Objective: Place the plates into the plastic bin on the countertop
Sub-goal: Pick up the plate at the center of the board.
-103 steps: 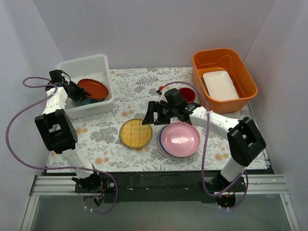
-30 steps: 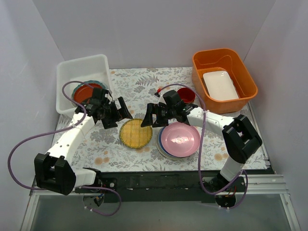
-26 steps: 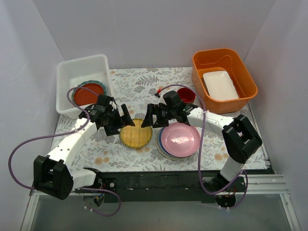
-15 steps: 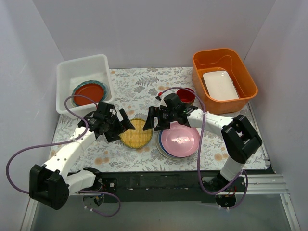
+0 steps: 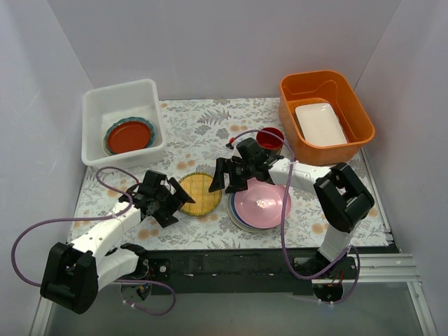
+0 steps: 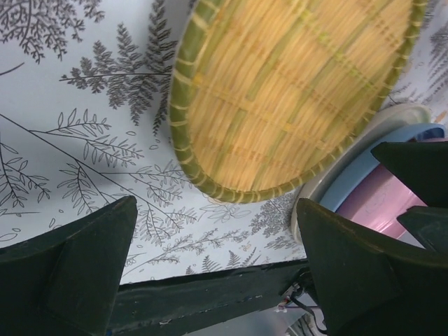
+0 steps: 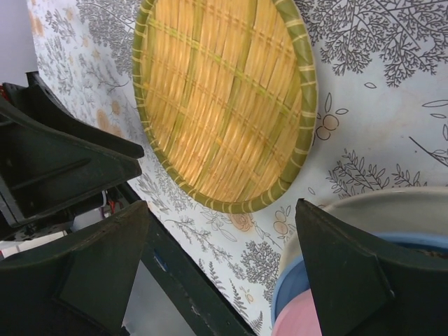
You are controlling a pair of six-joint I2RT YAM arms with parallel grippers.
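Pickup of the straw-yellow plate (image 5: pixel 197 194) is in hand: it lies flat between your left gripper (image 5: pixel 173 204) and right gripper (image 5: pixel 227 185), both spread wide, empty. Next, you must get a finger under its rim.

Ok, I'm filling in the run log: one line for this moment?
left gripper: open, beside straw plate | right gripper: open, opposite edge | held: nothing | bin: red plate on top

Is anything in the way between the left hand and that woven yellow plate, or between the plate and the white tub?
Nothing visible. The open left hand sits right beside the woven plate, only printed cloth between them, and the cloth from there to the white plastic bin is bare.
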